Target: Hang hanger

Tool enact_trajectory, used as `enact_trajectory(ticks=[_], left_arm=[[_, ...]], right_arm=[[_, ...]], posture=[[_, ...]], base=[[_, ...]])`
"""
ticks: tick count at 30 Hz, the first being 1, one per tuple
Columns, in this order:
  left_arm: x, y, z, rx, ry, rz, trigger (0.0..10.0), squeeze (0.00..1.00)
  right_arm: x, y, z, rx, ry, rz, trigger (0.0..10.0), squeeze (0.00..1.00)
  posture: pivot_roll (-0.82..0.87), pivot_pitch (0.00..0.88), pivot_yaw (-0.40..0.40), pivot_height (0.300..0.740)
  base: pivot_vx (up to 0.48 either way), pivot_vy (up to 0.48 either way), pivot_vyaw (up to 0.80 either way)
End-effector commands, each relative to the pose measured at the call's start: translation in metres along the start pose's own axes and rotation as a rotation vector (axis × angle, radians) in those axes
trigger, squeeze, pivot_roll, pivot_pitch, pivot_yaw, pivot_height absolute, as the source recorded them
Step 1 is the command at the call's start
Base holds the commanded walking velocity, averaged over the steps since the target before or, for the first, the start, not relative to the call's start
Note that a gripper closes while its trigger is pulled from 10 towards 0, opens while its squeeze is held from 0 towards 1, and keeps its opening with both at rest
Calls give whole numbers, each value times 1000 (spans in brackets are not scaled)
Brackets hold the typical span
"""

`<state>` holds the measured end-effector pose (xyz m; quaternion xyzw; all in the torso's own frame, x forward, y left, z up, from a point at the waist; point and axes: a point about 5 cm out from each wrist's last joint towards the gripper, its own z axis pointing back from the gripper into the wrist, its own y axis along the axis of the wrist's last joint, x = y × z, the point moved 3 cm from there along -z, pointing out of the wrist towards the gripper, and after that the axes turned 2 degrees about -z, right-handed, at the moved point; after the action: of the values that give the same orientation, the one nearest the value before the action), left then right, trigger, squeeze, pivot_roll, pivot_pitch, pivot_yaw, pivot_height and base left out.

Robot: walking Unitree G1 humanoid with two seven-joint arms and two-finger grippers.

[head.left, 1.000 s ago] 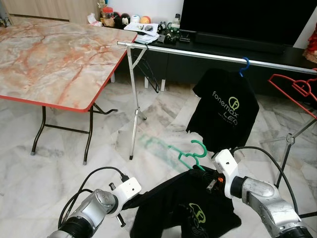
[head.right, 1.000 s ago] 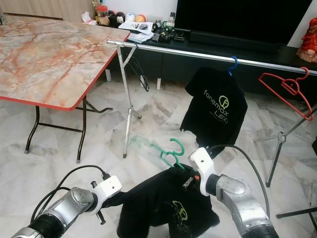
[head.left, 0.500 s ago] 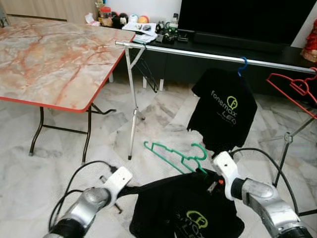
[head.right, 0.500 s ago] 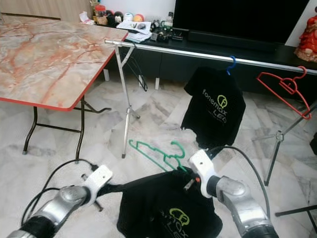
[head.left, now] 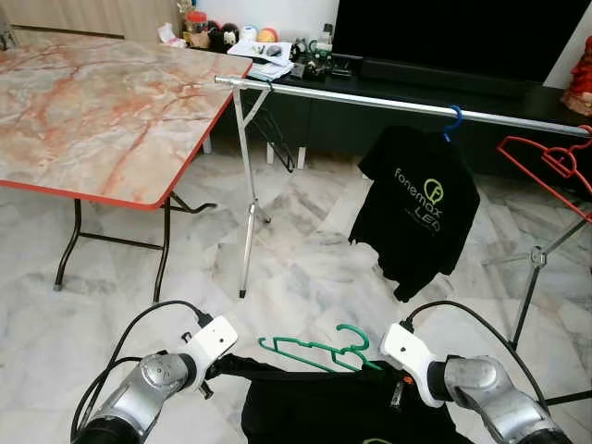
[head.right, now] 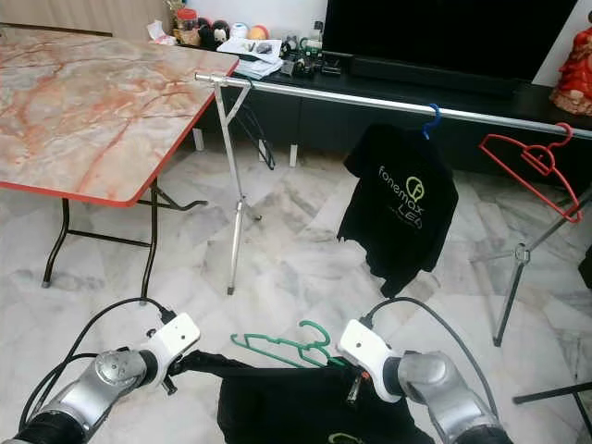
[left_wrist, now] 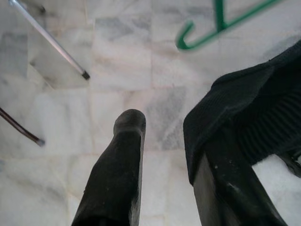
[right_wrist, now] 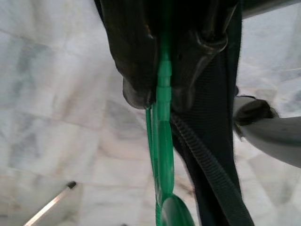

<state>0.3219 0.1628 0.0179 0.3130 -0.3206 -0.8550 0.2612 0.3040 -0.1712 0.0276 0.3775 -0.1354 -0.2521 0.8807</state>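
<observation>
Two pincers work low over the floor (head.left: 305, 240), well short of the rail (head.left: 407, 104). Right pincer (right_wrist: 162, 96) is pressed together on the green hanger (head.left: 319, 350); wrist view shows the green neck pinched between both black fingers (right_wrist: 134, 61), w/ black shirt (head.left: 342, 416) fabric draped beside them. Left pincer (left_wrist: 164, 141) is spread, gap approx. a finger wide; one finger (left_wrist: 120, 174) is bare over the floor, the other has the shirt's ribbed edge wrapped over it. Hanger lies near level between the two pincers, hook end toward the right pincer, far arm reaching toward the left one, its lower part tucked in the shirt. On the rail beyond: a 2nd black shirt (head.left: 421, 208) on a blue hook, a red hanger (head.left: 546, 162) past it. Marble counter (head.left: 102, 102) stands off the rail's left end.
</observation>
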Motion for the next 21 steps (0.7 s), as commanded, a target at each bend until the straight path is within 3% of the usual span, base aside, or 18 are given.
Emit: enact_trajectory(ticks=[1, 12, 19, 21], left_arm=[[-13, -17, 9, -60, 36, -7, 10000, 1000], [-8, -14, 11, -31, -7, -42, 10000, 1000], [-21, -25, 10, -82, 101, 295, 10000, 1000], [-18, -17, 6, -15, 99, 541, 10000, 1000]], right_arm=[[12, -9, 7, -46, -59, -13, 10000, 0], [14, -6, 3, -27, -78, 2, 10000, 0], [18, 2, -2, -2, -123, 6, 10000, 0], [14, 4, -6, 10, -111, 6, 10000, 0]], posture=[[75, 95, -83, 740], [75, 95, -86, 740], [77, 93, -85, 740], [78, 94, -83, 740]], base=[[0, 0, 0], [0, 0, 0], [0, 0, 0], [0, 0, 0]])
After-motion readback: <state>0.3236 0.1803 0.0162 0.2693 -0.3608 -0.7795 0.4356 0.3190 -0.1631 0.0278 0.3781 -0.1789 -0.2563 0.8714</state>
